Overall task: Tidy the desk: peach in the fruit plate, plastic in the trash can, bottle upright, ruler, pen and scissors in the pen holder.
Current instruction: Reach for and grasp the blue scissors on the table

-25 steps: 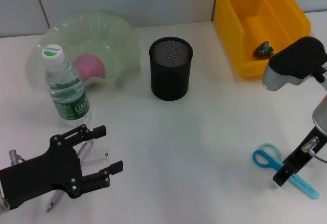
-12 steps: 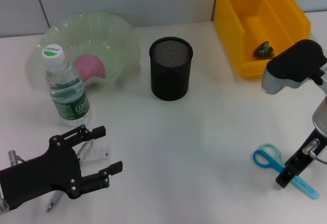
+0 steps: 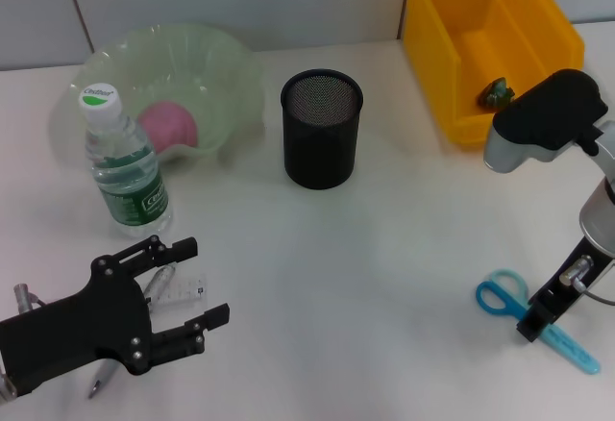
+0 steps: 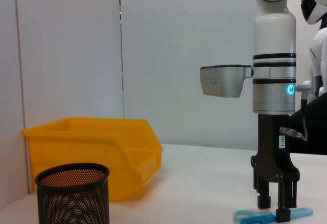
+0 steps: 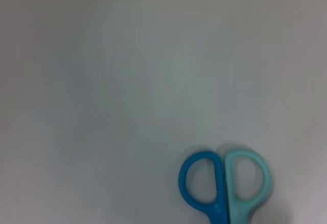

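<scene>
Right gripper [image 4: 276, 206] shifted slightly over the scissors [image 3: 530, 320], jaws open astride them; left gripper [image 3: 183, 291] open, idle. Risk: off-centre closure skids the scissors away

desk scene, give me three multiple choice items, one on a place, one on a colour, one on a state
1. Where is the peach?
A. in the fruit plate
B. in the yellow bin
C. in the pen holder

2. What colour is the bottle cap?
A. red
B. green and white
C. black

3. How do the scissors lie?
A. standing in the pen holder
B. held high above the table
C. flat on the table under the right gripper

Answers:
1. A, the pink fruit sits inside the pale green plate.
2. B, the cap shows green on white in the head view.
3. C, the left wrist view shows them on the table with the right gripper's fingers down at them; the left gripper is open over the pen and ruler.
</scene>
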Controlling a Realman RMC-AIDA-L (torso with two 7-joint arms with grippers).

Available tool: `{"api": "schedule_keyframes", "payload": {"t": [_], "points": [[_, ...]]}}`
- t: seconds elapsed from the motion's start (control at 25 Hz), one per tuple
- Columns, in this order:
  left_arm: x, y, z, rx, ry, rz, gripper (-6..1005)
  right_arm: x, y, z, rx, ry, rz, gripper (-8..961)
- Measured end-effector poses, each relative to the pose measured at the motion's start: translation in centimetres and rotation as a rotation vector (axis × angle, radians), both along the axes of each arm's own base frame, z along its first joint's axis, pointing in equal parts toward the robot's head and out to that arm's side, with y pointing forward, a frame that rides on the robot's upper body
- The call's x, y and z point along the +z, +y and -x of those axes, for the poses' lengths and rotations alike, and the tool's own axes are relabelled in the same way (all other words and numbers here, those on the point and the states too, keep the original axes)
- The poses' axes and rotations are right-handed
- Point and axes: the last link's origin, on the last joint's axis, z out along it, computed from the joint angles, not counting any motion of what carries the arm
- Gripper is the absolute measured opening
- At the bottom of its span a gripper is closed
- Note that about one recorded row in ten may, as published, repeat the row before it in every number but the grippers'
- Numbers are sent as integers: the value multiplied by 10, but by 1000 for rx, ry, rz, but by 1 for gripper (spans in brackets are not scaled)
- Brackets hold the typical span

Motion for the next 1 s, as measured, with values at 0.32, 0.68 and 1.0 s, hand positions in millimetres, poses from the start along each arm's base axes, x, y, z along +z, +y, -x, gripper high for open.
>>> {"api": "schedule_keyframes", "payload": {"t": [0.32, 0.68, 1.0], "points": [[0, 0, 0, -2, 1, 1, 786, -3, 0, -1, -2, -3, 10, 610], [1, 0, 0, -5, -2, 3, 785, -5, 1, -1, 1, -4, 6, 541], [1, -1, 0, -3, -4, 5, 784, -6, 2, -1, 1, -2, 9, 483]]}}
